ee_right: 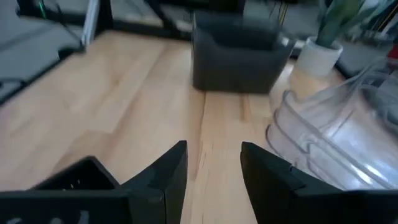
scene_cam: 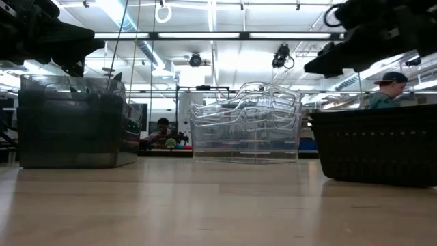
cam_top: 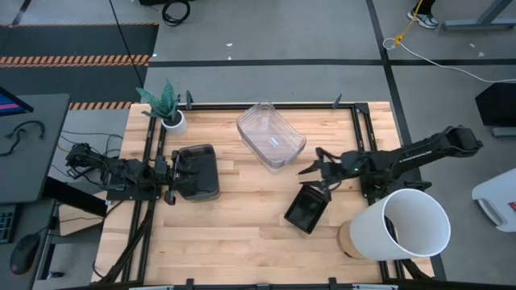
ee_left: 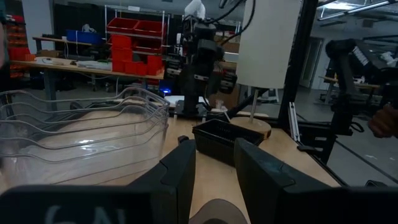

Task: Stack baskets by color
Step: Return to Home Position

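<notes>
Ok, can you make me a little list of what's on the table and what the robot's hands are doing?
clear baskets: stacked, far middle
grey baskets: stacked, left side
black baskets: one pile, right of middle, turned at a slant
white lamp: near right corner
plant pot: far left corner
left gripper: open, empty, above the grey baskets
right gripper: open, empty, beside the black baskets
</notes>
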`<state>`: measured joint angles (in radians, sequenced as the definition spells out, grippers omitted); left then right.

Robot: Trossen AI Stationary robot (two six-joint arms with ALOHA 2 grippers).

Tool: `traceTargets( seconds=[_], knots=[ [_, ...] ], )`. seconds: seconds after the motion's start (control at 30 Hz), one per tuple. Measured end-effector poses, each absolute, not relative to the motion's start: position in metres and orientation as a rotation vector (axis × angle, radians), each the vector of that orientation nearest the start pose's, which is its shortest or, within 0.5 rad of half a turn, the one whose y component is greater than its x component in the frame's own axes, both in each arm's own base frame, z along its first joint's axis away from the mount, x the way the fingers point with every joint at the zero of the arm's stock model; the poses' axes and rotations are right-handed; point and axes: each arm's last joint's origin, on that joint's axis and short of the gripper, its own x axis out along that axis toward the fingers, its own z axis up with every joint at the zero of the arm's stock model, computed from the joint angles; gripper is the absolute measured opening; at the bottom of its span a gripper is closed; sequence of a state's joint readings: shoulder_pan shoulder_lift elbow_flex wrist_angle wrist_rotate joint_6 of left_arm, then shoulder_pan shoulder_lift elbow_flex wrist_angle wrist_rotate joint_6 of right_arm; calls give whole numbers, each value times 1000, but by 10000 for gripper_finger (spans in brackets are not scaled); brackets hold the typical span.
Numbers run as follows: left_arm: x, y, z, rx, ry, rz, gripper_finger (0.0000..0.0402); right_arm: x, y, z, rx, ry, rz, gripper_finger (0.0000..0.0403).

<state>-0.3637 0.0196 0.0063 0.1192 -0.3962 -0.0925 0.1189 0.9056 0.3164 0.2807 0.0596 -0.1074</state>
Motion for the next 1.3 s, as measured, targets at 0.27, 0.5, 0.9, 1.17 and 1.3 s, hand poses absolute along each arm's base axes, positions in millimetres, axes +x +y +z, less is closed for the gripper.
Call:
traceTargets(
  seconds=[0.27,0.5,0.9,1.17,1.3],
  knots=[
    [93,-24,175,-132,-100,28,119,150,9,178,-66,105,-4,154],
    [93,-24,175,-132,-99,28,119,134,1,168,17,41,-26,154],
    [93,-24,175,-132,-100,28,119,122,1,176,85,-80,12,154],
    [93,-24,175,-132,-99,28,119,117,1,184,174,-164,42,154],
    [93,-24,175,-132,-100,28,119,117,1,184,262,-167,40,154]
  ],
)
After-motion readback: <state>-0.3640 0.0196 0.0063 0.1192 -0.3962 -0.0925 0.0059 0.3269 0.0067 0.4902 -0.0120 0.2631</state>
